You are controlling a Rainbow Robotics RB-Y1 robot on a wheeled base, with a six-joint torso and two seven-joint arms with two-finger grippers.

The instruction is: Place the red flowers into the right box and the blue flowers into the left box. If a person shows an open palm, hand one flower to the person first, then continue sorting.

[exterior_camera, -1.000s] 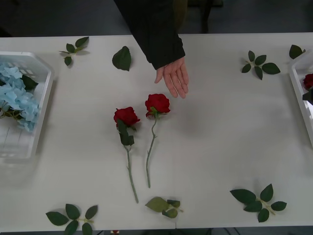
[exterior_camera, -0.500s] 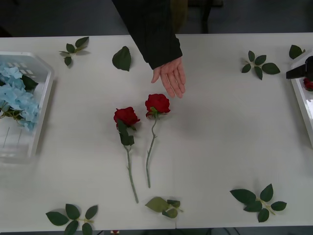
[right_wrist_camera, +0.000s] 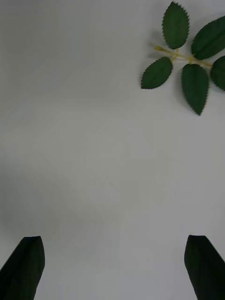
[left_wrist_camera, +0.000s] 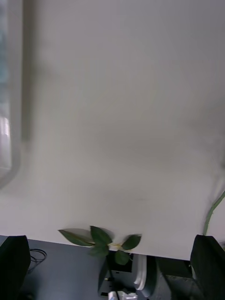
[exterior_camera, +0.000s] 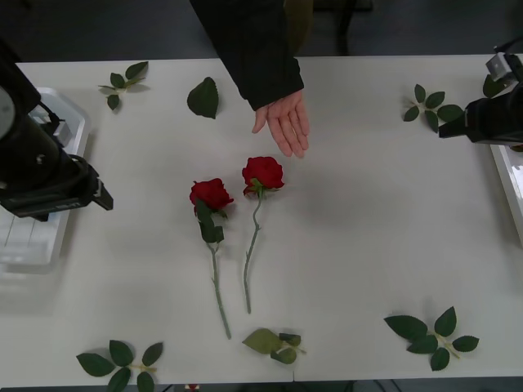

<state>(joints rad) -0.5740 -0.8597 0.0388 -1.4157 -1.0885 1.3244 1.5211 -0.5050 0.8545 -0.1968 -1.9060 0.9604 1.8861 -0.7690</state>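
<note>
Waiting palm-up, the person's hand point(exterior_camera: 285, 122) asks for a red rose point(exterior_camera: 262, 173); both the left gripper point(left_wrist_camera: 112, 267) and right gripper point(right_wrist_camera: 112, 267), jaws apart, must grab one.

Red flowers point(exterior_camera: 237, 184) on green stems; white table point(exterior_camera: 368, 245); dark green leaf sprigs point(exterior_camera: 431, 331); black sleeve point(exterior_camera: 257, 49).

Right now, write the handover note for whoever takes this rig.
Left gripper: open, empty, over the table's left side by the left box.
Right gripper: open, empty, at the table's right edge near the right box.
Two red roses lie mid-table, stems toward the robot.
A person's open palm is held out just beyond the roses.
Done: no blue flowers on the table.
Left: hand one rose to the palm first, then put the other rose in the right box.
</note>
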